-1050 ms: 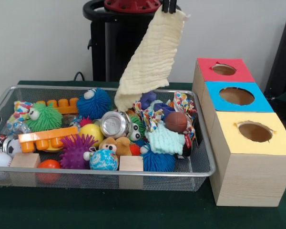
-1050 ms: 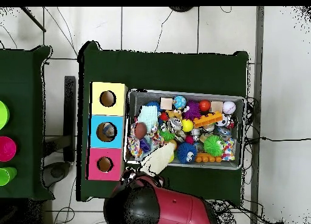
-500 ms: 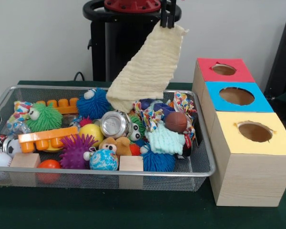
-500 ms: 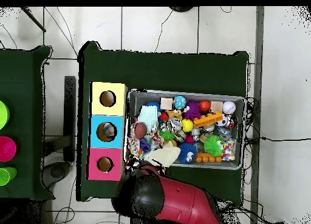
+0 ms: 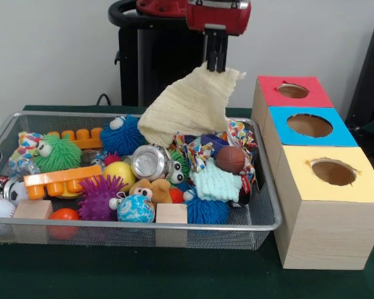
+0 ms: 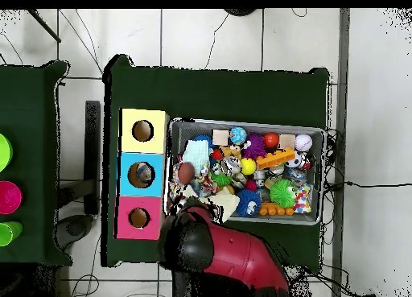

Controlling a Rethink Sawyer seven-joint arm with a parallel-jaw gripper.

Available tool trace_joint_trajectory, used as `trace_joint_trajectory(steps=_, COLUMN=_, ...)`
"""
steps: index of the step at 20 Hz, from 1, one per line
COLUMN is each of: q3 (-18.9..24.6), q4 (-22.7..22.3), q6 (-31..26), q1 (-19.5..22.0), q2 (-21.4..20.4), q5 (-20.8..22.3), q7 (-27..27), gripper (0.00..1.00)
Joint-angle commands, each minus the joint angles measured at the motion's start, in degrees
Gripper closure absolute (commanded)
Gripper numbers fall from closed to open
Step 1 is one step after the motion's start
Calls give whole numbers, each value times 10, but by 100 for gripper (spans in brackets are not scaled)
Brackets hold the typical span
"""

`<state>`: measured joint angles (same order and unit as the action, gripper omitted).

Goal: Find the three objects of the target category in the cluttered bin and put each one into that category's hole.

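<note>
Bin (image 5: 262, 219) on the left, full of clutter: green fuzzy toy (image 5: 57, 152), orange brick (image 5: 61, 180), purple spiky ball (image 5: 100, 194), wood blocks (image 5: 32, 209), silver can (image 5: 149, 162), blue pom (image 5: 124, 134). One object already lies in the blue box.

Mid-frame, the gripper (image 5: 215, 70) hangs above the bin's back right part, fingers pinched together on the top corner of a cream cloth (image 5: 188, 107). The cloth is mostly lifted; its lower edge drapes onto the pile by the blue pom and a patterned cloth (image 5: 196, 149). A mint cloth (image 5: 217, 182) lies further forward beside a brown ball (image 5: 230, 159). Judging by the grasp, cloths look like the target category, so two more are probably left in the bin.

On the right, three boxes stand in a row just beside the bin: red box (image 5: 292, 91), blue box (image 5: 310, 126), yellow box (image 5: 332, 172). Each has a hole on top. No cloth shows in any hole from the front; the overhead view shows something round inside the blue box.

Progress: cloth picked but not yet delivered. Which hole it belongs to cannot be told.
</note>
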<state>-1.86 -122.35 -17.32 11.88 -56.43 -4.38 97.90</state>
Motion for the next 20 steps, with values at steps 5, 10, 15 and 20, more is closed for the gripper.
trace_joint_trajectory(steps=5, q3=45, q4=-9, q6=79, q1=-20, q2=94, q5=-33, q7=134, gripper=100)
trace_joint_trajectory(steps=10, q3=40, q4=-10, q6=107, q1=-37, q2=112, q5=-41, q7=146, gripper=100)
trace_joint_trajectory(steps=15, q3=39, q4=-11, q6=107, q1=-41, q2=113, q5=-45, q7=141, gripper=100)
trace_joint_trajectory(steps=20, q3=62, q4=-17, q6=100, q1=-16, q2=110, q5=-38, q7=122, gripper=0)
